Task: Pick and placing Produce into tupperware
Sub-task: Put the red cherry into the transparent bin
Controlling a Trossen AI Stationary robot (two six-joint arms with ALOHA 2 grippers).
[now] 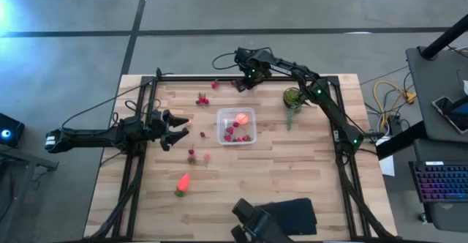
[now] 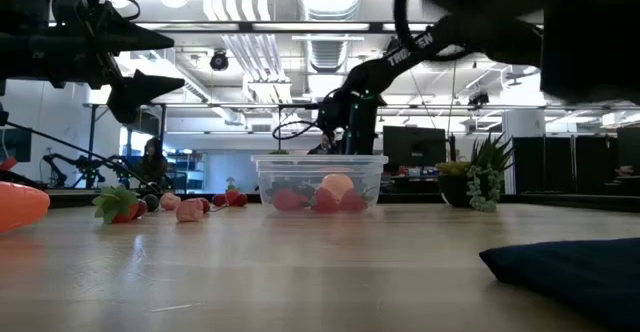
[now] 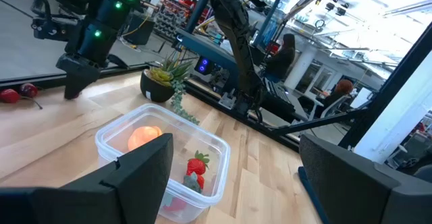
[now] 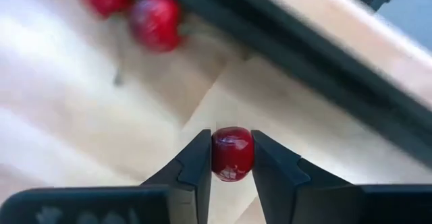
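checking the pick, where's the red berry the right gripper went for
The red berry is pinched between the right gripper's fingers at the table's far edge in the high view, beyond the tupperware, near two other berries.

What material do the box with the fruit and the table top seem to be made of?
The box looks like clear, glossy plastic: the orange fruit and red berries show through its walls. The table top looks like pale wood in a matte finish, with visible plank seams and grain.
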